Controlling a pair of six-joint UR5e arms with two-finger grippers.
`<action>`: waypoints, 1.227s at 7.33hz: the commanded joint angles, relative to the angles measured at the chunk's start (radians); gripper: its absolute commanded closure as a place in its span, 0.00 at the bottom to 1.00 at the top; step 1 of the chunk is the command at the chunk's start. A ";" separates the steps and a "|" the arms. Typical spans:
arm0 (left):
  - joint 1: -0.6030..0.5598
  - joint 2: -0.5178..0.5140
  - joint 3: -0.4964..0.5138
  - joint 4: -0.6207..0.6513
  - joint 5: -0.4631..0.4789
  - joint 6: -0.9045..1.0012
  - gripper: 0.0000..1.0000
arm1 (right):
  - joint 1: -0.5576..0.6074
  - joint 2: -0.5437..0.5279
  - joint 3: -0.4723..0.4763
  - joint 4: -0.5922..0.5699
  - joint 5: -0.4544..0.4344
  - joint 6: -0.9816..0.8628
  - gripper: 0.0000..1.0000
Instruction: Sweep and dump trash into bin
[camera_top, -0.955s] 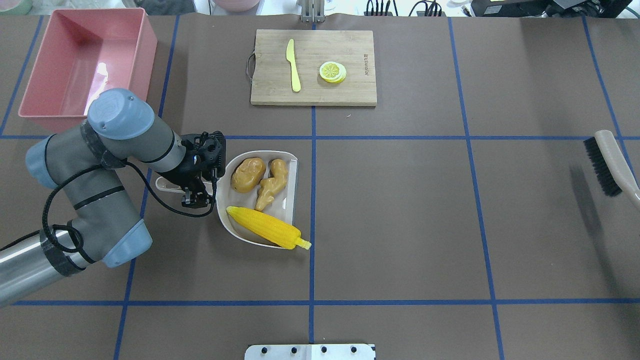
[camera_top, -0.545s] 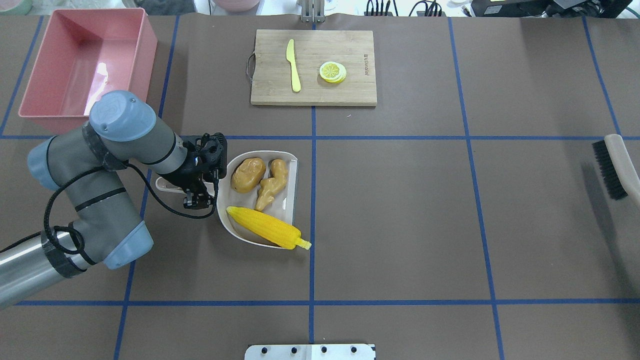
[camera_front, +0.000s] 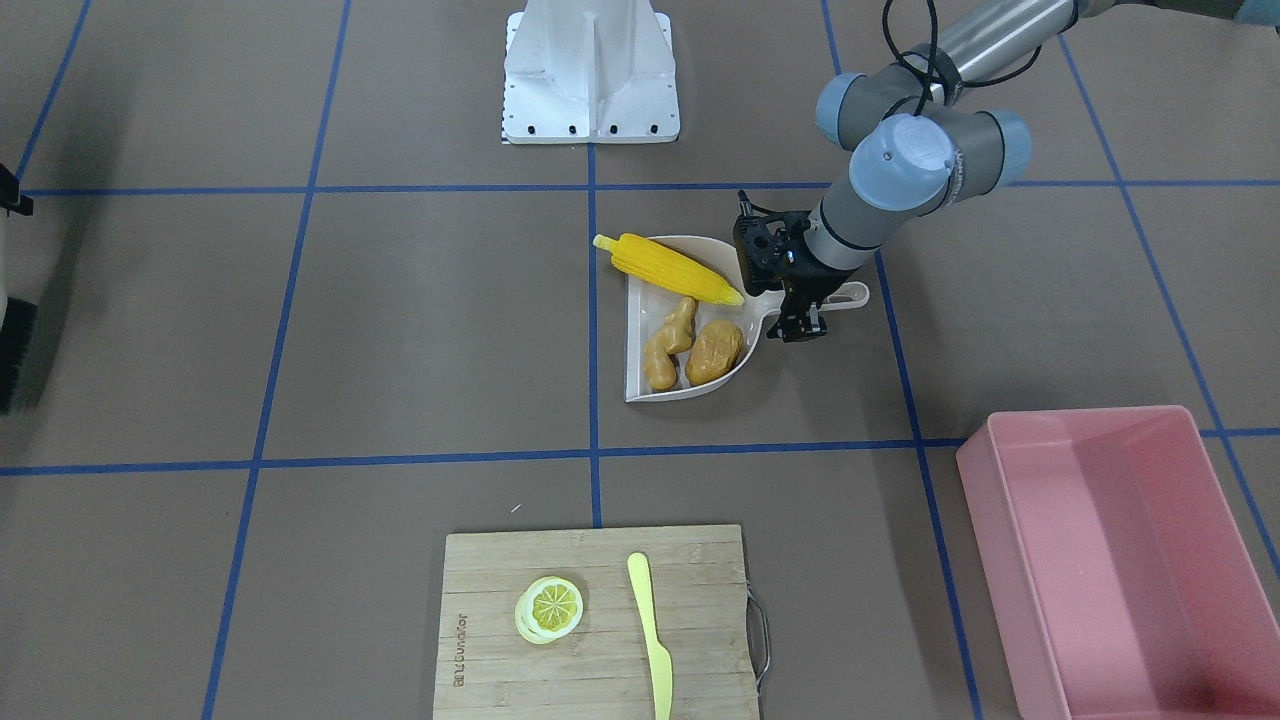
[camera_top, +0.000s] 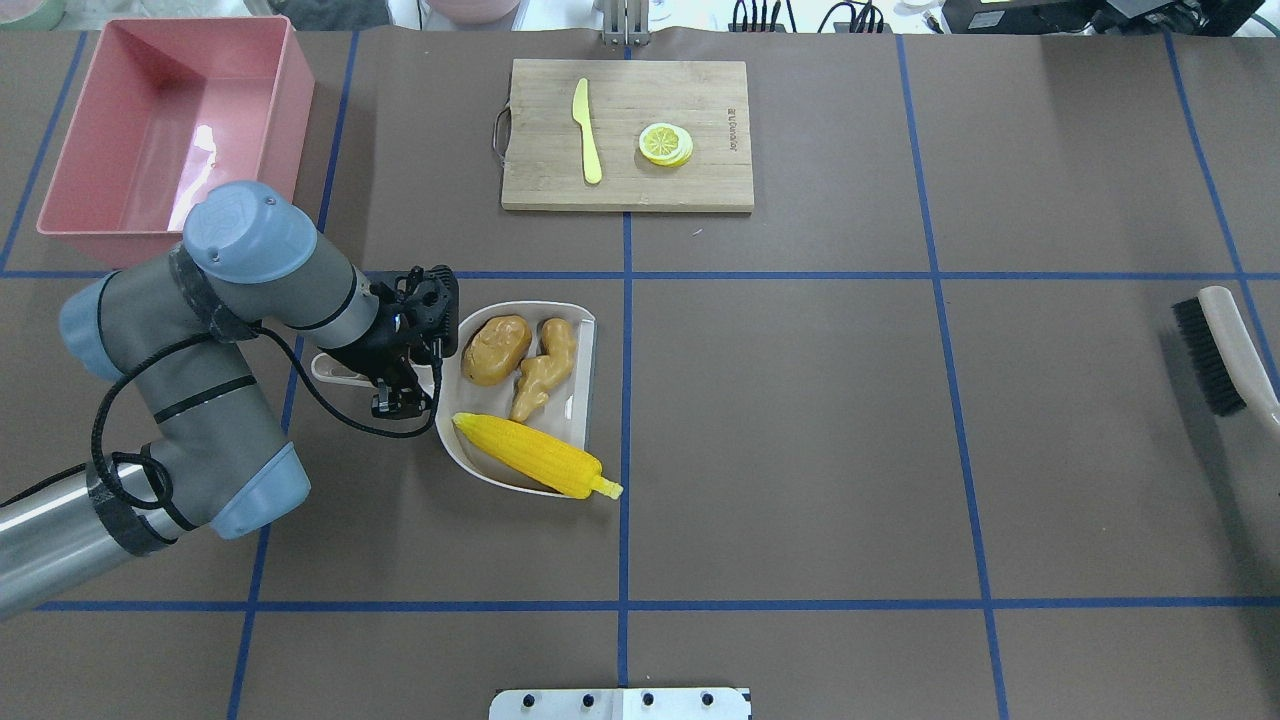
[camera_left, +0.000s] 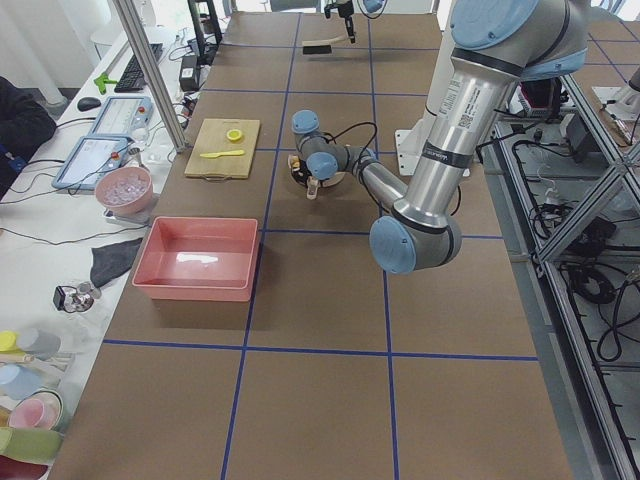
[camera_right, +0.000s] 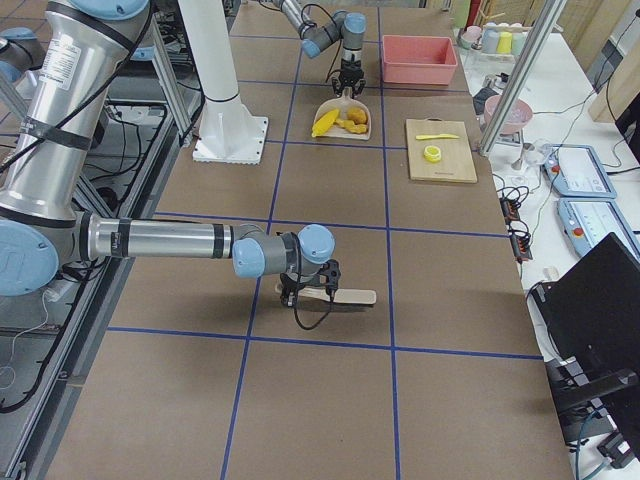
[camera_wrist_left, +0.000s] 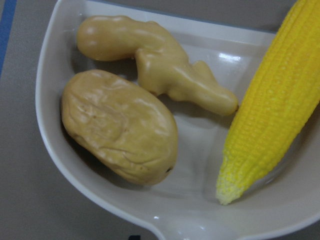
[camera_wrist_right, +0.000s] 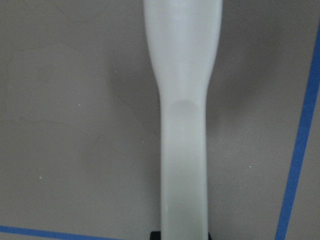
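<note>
The trash lies in the beige dustpan (camera_top: 448, 440): a yellow corn cob (camera_top: 535, 457), a brown potato (camera_top: 495, 350) and a tan ginger root (camera_top: 545, 368). The left wrist view shows all three close up in the dustpan (camera_wrist_left: 200, 165). My left gripper (camera_top: 397, 380) is part open around the dustpan's handle (camera_top: 335, 370), just left of the pan. The pink bin (camera_top: 290, 110) stands empty at the far left corner, behind my left arm. My right gripper (camera_right: 312, 290) is shut on the handle of a brush (camera_top: 1225, 340) at the table's right edge; the handle (camera_wrist_right: 182, 125) fills the right wrist view.
A wooden cutting board (camera_top: 700, 180) at the back middle carries a yellow knife (camera_top: 587, 130) and a lemon slice (camera_top: 665, 143). Blue tape lines cross the brown table. The robot's white base plate (camera_front: 590, 110) sits at the near edge.
My left arm's elbow has shifted slightly right; the dustpan has stayed put. The brush at the right edge drifted right and down, then came back left.
</note>
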 joint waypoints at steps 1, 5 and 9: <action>0.001 -0.004 0.002 0.000 0.000 -0.006 0.41 | -0.006 0.019 -0.044 0.004 0.022 -0.012 1.00; 0.006 -0.005 0.002 0.000 0.002 -0.009 0.66 | -0.021 0.051 -0.072 0.004 0.017 0.020 1.00; 0.006 -0.005 0.000 -0.002 0.000 -0.006 1.00 | -0.039 0.061 -0.071 0.004 0.019 0.081 0.45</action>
